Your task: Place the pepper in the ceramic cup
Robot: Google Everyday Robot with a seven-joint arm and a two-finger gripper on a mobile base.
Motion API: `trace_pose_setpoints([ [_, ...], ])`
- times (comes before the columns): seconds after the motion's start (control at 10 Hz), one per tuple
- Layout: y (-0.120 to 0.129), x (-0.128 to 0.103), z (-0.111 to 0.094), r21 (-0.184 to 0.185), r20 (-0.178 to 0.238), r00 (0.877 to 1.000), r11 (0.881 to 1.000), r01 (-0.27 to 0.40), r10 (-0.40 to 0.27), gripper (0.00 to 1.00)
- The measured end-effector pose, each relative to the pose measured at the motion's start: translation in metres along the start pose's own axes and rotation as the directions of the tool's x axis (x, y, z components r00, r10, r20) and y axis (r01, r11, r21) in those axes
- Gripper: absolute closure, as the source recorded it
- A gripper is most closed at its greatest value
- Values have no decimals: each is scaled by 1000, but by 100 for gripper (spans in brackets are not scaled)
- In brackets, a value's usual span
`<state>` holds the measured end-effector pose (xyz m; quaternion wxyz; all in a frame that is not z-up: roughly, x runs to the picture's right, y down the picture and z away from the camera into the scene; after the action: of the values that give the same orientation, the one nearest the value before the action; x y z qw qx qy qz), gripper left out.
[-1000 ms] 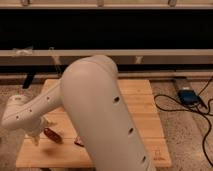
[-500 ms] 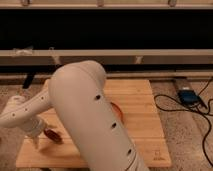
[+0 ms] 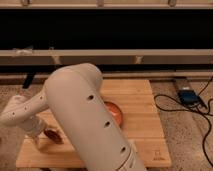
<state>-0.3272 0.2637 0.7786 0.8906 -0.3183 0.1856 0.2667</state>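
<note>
My gripper (image 3: 39,137) is low over the left front part of the wooden board (image 3: 140,100), at the end of my white arm (image 3: 85,115), which covers much of the board's middle. The pepper (image 3: 53,135), a small dark red-brown glossy thing, is right beside the gripper's tip, just above or on the board. I cannot tell whether it is held. The ceramic cup is hidden or out of view.
An orange bowl (image 3: 115,112) shows partly from behind my arm near the board's middle. A blue device (image 3: 189,96) with black cables (image 3: 200,112) lies on the floor to the right. A dark shelf with a pale rail (image 3: 150,56) runs behind the board.
My arm has swung left and forward, uncovering part of the orange bowl. The gripper and pepper have stayed at the board's left front, shifting slightly.
</note>
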Motion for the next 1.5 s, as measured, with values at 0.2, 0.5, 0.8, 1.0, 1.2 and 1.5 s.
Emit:
trace_pose_setpoints([
  [0.2, -1, -1, -1, -16, -4, 1000, 1000, -2, 2, 56],
  [0.5, -13, 2, -16, -95, 12, 999, 995, -30, 32, 83],
  [0.8, -17, 8, -39, -163, 51, 998, 986, -31, 40, 84],
  [1.0, -26, 13, -79, -217, 121, 991, 976, -22, 50, 84],
  [1.2, -44, 16, -123, -263, 199, 978, 965, -11, 65, 84],
  [1.5, -70, 4, -188, -310, 334, 938, 951, 18, 91, 84],
])
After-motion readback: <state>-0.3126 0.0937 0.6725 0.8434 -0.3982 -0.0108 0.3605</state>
